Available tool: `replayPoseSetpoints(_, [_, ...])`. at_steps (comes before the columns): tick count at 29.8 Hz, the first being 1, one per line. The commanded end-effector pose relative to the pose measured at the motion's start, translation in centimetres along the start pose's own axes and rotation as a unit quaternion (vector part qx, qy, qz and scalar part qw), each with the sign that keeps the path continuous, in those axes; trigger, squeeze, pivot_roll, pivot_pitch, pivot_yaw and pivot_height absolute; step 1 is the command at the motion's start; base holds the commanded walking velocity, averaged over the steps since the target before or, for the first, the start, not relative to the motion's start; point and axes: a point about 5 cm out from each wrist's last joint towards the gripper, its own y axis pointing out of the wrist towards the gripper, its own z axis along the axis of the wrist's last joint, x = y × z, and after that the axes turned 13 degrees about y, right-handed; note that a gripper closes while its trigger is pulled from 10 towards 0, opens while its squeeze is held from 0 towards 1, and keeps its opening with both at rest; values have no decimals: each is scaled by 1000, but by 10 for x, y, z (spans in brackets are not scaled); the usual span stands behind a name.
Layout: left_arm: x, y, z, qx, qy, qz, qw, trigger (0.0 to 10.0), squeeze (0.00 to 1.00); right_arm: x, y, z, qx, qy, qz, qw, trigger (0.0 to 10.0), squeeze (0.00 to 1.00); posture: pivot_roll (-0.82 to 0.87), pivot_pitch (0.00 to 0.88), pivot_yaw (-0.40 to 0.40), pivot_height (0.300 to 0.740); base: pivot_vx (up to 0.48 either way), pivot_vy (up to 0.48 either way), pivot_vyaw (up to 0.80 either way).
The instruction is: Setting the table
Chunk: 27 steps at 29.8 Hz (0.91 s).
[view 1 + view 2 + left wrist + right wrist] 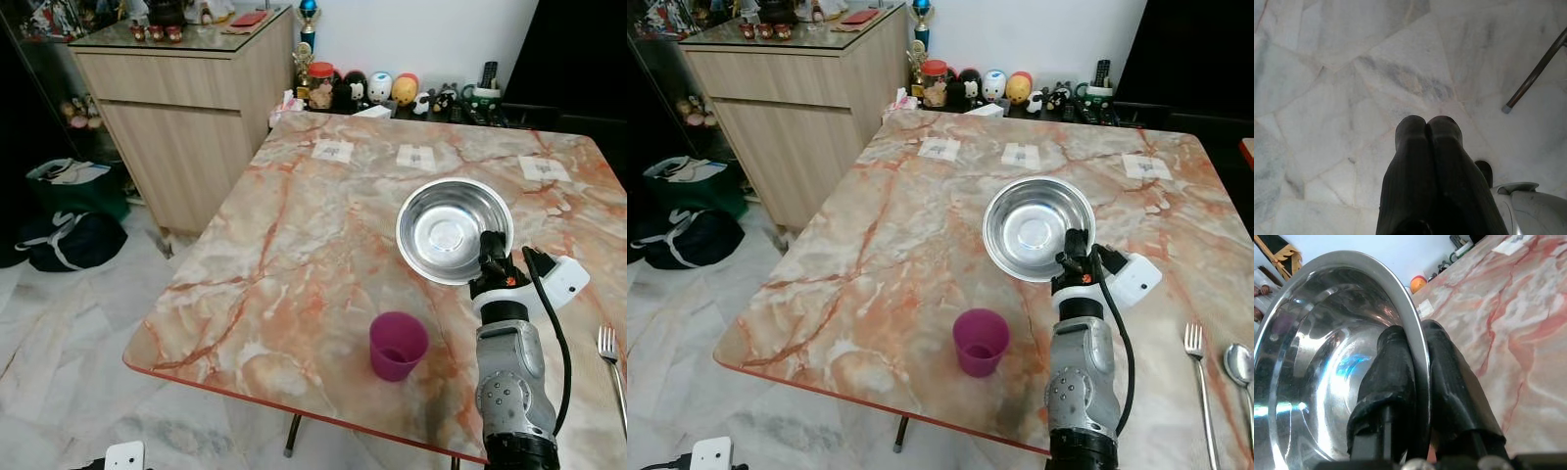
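A shiny steel bowl [451, 225] hangs over the marble table [294, 245], right of its middle. My right gripper [491, 247] is shut on the bowl's near rim; in the right wrist view one finger [1388, 377] is inside the bowl [1317, 347] and the other outside. A purple cup [397, 345] stands upright near the table's front edge, left of my right arm. A fork [1199, 382] and a spoon [1241, 370] lie at the front right. My left gripper [1427, 129] hangs low over the floor, shut on nothing.
Three white paper squares [416, 157] lie along the far side of the table. Figurines and jars [377, 90] line the wall behind it. A wooden cabinet [176, 108] stands to the left, with bags [69, 220] on the marble floor. A table leg [1535, 73] rises beside my left gripper.
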Motion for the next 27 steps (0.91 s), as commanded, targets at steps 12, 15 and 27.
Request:
replayPoseSetpoints(12, [0, -2, -5, -7, 9, 3, 1000, 10000, 0, -20, 2, 8, 29, -40, 53, 997, 10000, 0, 0, 31, 24, 740, 0, -398, -643])
replayPoseSetpoints(15, [-1, -2, -6, -9, 9, 4, 1000, 10000, 0, -22, 2, 6, 25, -42, 55, 997, 10000, 0, 1, 31, 24, 740, 0, -460, 0])
replayPoseSetpoints(27, [-1, -3, -8, -12, 12, 6, 1000, 10000, 0, -24, 2, 5, 27, -49, 62, 996, 10000, 0, 2, 32, 24, 740, 0, -462, 0])
